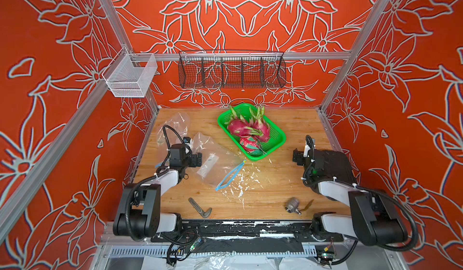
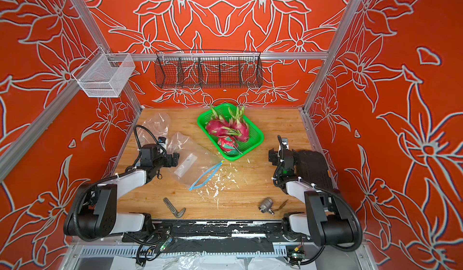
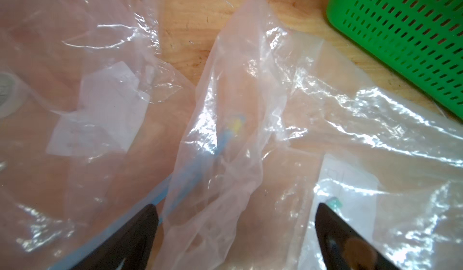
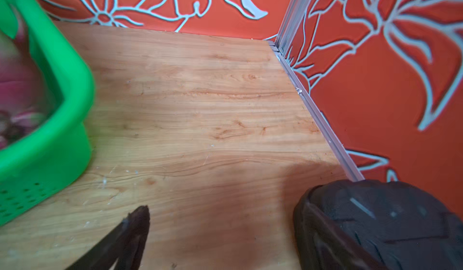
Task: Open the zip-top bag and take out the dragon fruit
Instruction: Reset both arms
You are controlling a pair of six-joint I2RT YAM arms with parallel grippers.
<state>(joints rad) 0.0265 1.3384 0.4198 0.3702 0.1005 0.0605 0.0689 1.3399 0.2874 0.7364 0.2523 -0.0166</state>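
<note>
Looks pretty much done here; got the zip-top bag (image 1: 223, 171) lying flat and limp at centre frame in both top views, blue zip strip (image 1: 229, 177) gaping toward lower right; can't spot anything pink inside. Found the dragon fruit (image 1: 238, 127), three of them, up in the green basket (image 1: 258, 158) just above the bag's corner.

Hovering over the bag's left edge with the left gripper (image 3: 236, 210), spread wide, pinching nothing; same story for the right gripper (image 4: 226, 207), spread and empty over bare wood right of the basket. Best bet, probably: lift both straight up; avoid snagging loose film or nudging the basket.

Room-wise: boxed in by red flower-print walls (image 1: 250, 18); down on a wooden table (image 1: 288, 181); along the back, a black wire basket (image 1: 231, 73); upper left, a white mesh bin (image 1: 130, 78); below that, a second clear bag (image 1: 178, 121), crumpled; lower frame, a grey L-shaped tool (image 1: 199, 207), a small metal fitting (image 1: 292, 204), white flecks (image 1: 240, 181).
</note>
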